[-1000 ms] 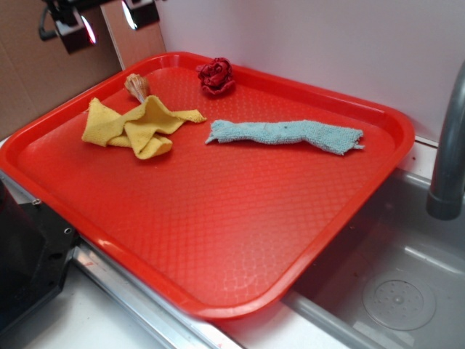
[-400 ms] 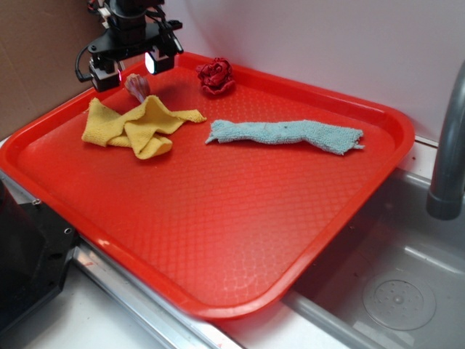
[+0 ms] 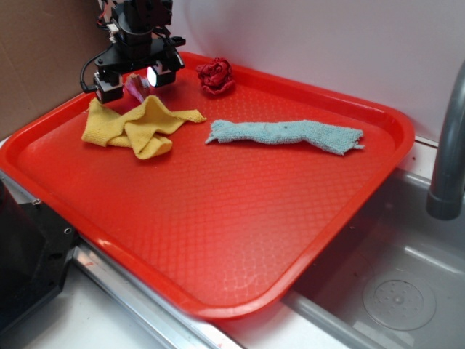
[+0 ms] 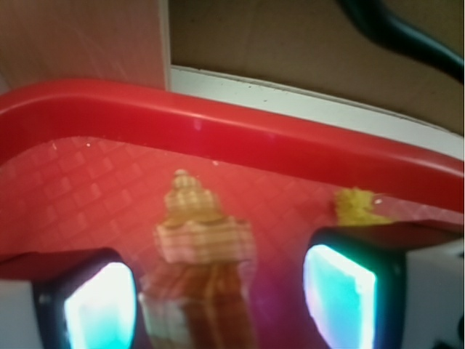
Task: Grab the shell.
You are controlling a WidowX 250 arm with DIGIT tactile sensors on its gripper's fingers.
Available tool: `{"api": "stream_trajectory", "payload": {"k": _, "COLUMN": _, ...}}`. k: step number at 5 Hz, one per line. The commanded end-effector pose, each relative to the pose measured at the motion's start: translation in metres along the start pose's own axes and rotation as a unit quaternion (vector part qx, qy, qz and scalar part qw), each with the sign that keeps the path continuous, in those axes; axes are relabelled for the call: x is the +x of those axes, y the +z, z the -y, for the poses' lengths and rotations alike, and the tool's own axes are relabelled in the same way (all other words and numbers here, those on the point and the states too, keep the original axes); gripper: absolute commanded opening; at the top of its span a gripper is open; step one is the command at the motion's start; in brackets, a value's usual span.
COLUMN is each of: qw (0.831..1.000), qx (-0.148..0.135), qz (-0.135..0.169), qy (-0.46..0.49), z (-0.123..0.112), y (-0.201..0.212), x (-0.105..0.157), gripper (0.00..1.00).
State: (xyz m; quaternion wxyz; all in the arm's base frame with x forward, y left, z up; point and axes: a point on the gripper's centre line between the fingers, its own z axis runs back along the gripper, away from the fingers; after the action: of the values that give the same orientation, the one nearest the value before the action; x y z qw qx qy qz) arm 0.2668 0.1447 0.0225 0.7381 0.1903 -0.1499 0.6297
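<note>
Hovering with gripper [image 4: 218,291] spread wide around the shell [image 4: 200,240], looking light, rigid, ribbed and probably brittle, begging a gentle pinch across its flanks.

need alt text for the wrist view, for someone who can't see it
A tan ribbed shell lies on the red tray, seen from close above between the two glowing pads of the open hand. A scrap of yellow cloth shows at right, with brown cardboard beyond the rim.
</note>
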Motion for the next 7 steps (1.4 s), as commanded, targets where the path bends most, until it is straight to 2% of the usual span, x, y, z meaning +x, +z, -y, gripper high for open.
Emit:
{"api": "stream_trajectory", "payload": {"k": 1, "qw": 0.999, "qx": -0.033, "qz": 0.011, "qy": 0.011, "z": -0.010, "y": 0.016, "x": 0.011, "gripper": 0.00}}
{"api": "stream_trajectory", "payload": {"k": 3, "qw": 0.990, "qx": -0.065, "qz": -0.043, "qy": -0.114, "z": -0.009, "y": 0.061, "x": 0.019, "gripper": 0.00}}
{"api": "stream_trajectory", "payload": {"k": 4, "qw": 0.963, "qx": -0.115, "qz": -0.080, "qy": -0.229, "z": -0.007, "y": 0.100, "x": 0.019, "gripper": 0.00}}
{"api": "stream_trajectory", "payload": {"k": 5, "qw": 0.917, "qx": -0.170, "qz": -0.128, "qy": -0.337, "z": -0.010, "y": 0.144, "x": 0.001, "gripper": 0.00}}
{"api": "stream_trajectory", "payload": {"k": 6, "qw": 0.862, "qx": -0.213, "qz": -0.135, "qy": -0.439, "z": -0.030, "y": 0.191, "x": -0.020, "gripper": 0.00}}
{"api": "stream_trajectory", "payload": {"k": 7, "qw": 0.820, "qx": -0.233, "qz": -0.142, "qy": -0.503, "z": -0.053, "y": 0.224, "x": -0.033, "gripper": 0.00}}
